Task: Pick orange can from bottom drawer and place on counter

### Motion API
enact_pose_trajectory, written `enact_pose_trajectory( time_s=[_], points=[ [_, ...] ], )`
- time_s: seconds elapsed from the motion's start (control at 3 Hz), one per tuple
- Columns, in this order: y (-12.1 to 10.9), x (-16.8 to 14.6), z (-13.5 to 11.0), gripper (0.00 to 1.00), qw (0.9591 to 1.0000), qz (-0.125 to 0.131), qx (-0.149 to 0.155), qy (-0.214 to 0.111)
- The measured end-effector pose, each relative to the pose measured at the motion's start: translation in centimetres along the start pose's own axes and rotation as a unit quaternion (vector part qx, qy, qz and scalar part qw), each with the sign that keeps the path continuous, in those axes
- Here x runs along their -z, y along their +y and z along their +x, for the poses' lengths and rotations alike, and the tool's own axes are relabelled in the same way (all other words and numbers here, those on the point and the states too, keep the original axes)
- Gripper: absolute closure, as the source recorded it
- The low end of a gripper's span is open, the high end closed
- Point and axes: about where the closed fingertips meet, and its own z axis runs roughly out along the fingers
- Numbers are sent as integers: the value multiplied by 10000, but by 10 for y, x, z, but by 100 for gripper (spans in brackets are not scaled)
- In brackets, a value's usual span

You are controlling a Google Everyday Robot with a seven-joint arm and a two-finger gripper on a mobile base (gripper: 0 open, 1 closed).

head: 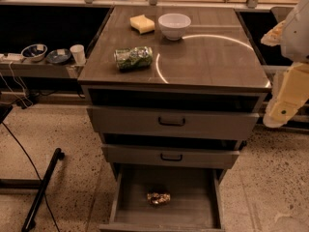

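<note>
The orange can (159, 197) lies on its side on the floor of the open bottom drawer (190, 204), near the middle and a little toward the front. The counter (212, 57) above it carries a thin bright arc. My arm hangs at the right edge of the camera view, beside the cabinet above the height of the counter. Its pale yellow end with the gripper (279, 114) is far above and to the right of the can and touches nothing.
On the counter lie a green-patterned can (133, 58), a yellow sponge (142, 23) and a white bowl (174, 25). The two upper drawers (172, 122) are shut. A low side shelf (34, 65) at left holds bowls and a cup (77, 53). A black pole (42, 187) lies on the floor.
</note>
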Motion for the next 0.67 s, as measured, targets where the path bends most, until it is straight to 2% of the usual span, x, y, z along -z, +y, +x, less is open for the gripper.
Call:
enact_pose_trajectory(
  time_s=[0.33,0.67],
  points=[
    [0,-1,1,0,10000,77,-8,-30],
    [23,-27,7,0,9992,84,-167,-344]
  ],
)
